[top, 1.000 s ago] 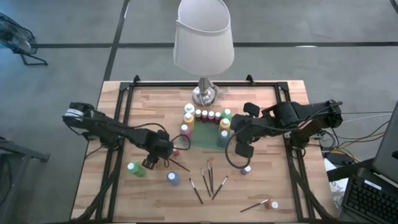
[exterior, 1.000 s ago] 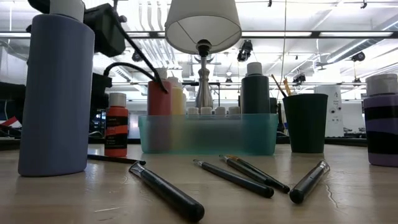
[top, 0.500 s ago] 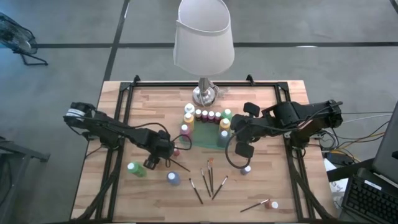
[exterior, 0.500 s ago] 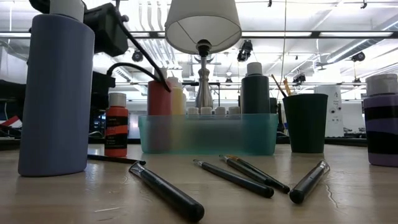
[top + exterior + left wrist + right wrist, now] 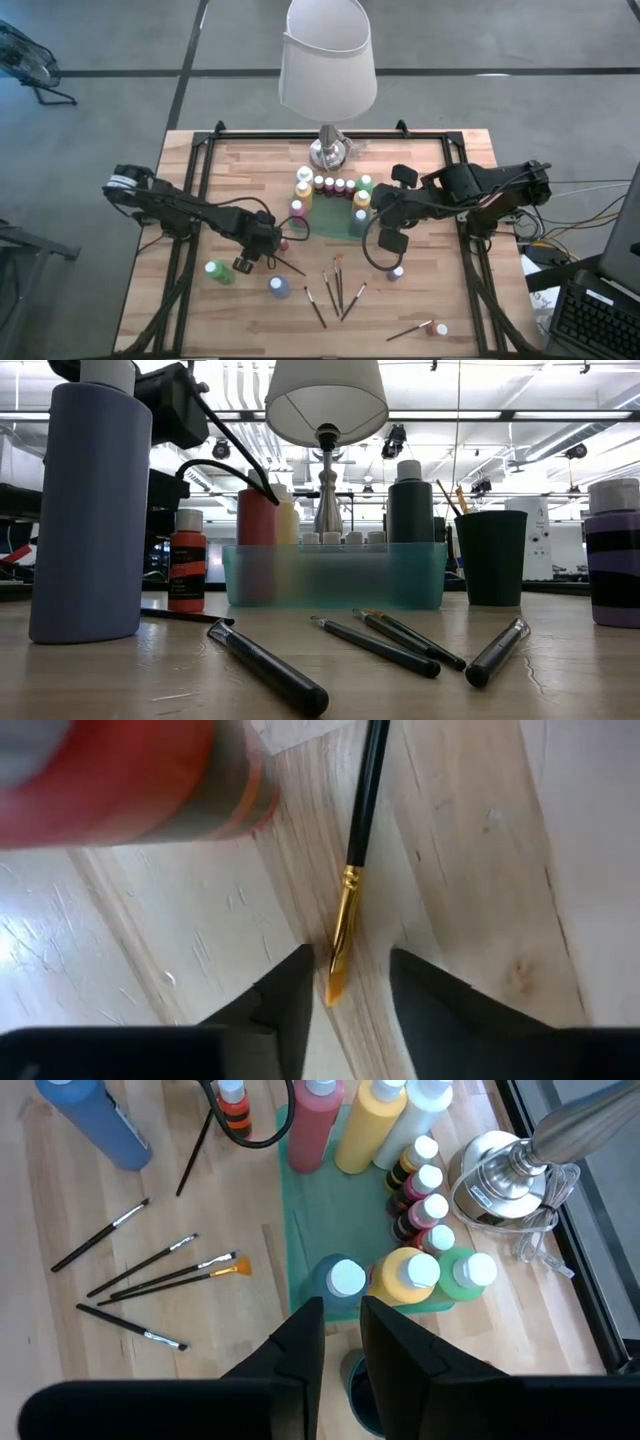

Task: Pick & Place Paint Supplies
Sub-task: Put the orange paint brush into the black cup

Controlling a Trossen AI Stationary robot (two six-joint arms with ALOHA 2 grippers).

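My left gripper (image 5: pixel 262 250) is open and low over the table beside a small red bottle (image 5: pixel 283 243). In the left wrist view its fingers (image 5: pixel 295 995) stand on either side of the orange bristle tip of a black-handled brush (image 5: pixel 352 870) that lies flat on the wood; they do not touch it. My right gripper (image 5: pixel 385 228) is open by a narrow gap (image 5: pixel 341 1325). It hovers over the teal tray (image 5: pixel 330 225) of white-capped bottles and a dark green cup (image 5: pixel 490 555) that holds brushes. Several more brushes (image 5: pixel 335 285) lie on the table.
A blue bottle (image 5: pixel 279 286), a green one (image 5: pixel 218 270) and a purple one (image 5: pixel 396 271) stand on the near half of the table. One brush (image 5: pixel 410 329) and a small bottle (image 5: pixel 440 328) lie near the near right corner. The white-shaded lamp (image 5: pixel 328 60) stands behind the tray.
My left gripper has sunk a little toward the table, closer to the brush beside the red bottle. The right arm and all the supplies have kept still.
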